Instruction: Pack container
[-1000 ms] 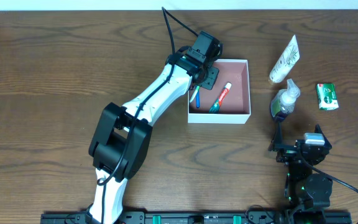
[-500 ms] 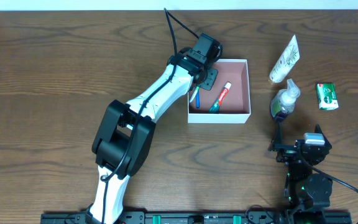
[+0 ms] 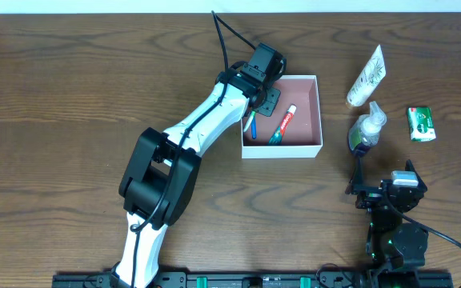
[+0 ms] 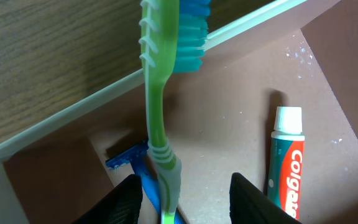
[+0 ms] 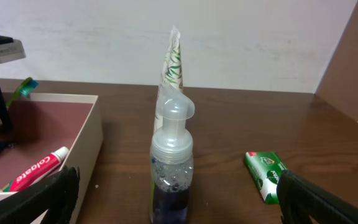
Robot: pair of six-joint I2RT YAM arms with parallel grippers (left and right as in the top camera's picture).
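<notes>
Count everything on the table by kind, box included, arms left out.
Container: 1
Toothbrush: 1
Razor: 1
Toothpaste tube: 1
White tube: 1
Pump bottle: 1
Green packet: 1
Total: 7

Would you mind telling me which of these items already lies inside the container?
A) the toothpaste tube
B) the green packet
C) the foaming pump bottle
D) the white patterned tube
A: the toothpaste tube lies on the floor of the container, while the other three are out on the table to the right of it in the overhead view.
</notes>
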